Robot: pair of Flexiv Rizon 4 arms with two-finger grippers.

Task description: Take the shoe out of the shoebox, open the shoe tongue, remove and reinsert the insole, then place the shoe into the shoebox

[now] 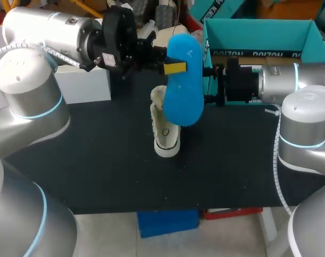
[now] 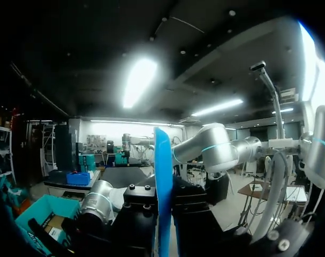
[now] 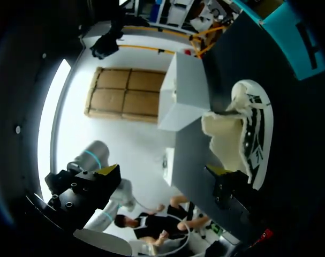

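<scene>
The blue insole [image 1: 183, 80] is held in the air at the upper middle of the frame. It is clamped by the left gripper [image 1: 174, 68], with one yellow tip laid across the face turned toward the head camera. From the left wrist, the insole [image 2: 163, 182] is seen edge-on between the fingers.

The right gripper [image 1: 208, 83] is met at the insole's right edge, partly hidden by it. In its own wrist view, the right gripper [image 3: 163, 172] is spread wide with nothing between its fingers.

The white shoe [image 1: 165, 128] rests on the black table [image 1: 98, 160] at the centre, its top covered by the insole. The teal shoebox [image 1: 258, 35] stands open at the upper right, behind the right arm. A white box [image 1: 87, 85] is seen at the upper left, behind the left arm.
</scene>
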